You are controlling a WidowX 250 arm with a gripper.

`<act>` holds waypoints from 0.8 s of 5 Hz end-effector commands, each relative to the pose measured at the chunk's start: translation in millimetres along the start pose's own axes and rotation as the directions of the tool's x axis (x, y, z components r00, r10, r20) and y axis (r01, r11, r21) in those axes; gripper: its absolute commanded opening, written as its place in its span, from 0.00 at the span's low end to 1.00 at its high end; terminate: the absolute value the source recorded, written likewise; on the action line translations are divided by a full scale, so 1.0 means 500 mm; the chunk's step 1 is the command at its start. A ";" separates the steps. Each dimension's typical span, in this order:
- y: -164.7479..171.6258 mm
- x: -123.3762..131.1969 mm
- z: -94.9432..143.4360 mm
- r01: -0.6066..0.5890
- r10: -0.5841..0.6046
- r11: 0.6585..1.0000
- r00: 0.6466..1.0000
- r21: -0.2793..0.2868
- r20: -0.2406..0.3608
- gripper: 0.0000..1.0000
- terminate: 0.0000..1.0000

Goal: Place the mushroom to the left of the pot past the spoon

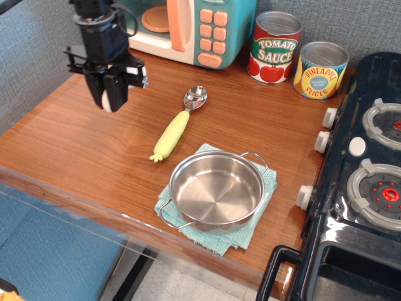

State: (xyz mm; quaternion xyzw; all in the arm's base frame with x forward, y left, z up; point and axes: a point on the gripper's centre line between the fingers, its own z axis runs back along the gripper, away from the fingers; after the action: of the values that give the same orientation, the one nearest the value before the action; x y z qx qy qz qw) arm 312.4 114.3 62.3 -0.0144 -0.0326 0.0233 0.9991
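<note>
The wooden bench (pixel 81 144) fills the left of the frame. The pot (pixel 217 190) sits lower centre on a teal cloth (pixel 247 233). At the top stand cans reading "TOMATO SAUCE" (pixel 274 48) and "PINEAPPLE SLICES" (pixel 321 70). The spoon (pixel 177 125) lies mid-frame. Upper left, my pincer (pixel 109 95) is clamped around the mushroom (pixel 109 100), above the bench.

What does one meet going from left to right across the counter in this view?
pincer holding the mushroom → spoon → pot → tomato sauce can → pineapple can → stove
</note>
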 end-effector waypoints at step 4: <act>0.018 -0.126 -0.010 0.198 -0.195 0.976 0.980 0.095 -0.046 1.00 0.00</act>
State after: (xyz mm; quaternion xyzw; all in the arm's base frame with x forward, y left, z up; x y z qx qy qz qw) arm 243.2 112.5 44.2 0.0293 -0.0043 -0.0742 0.9968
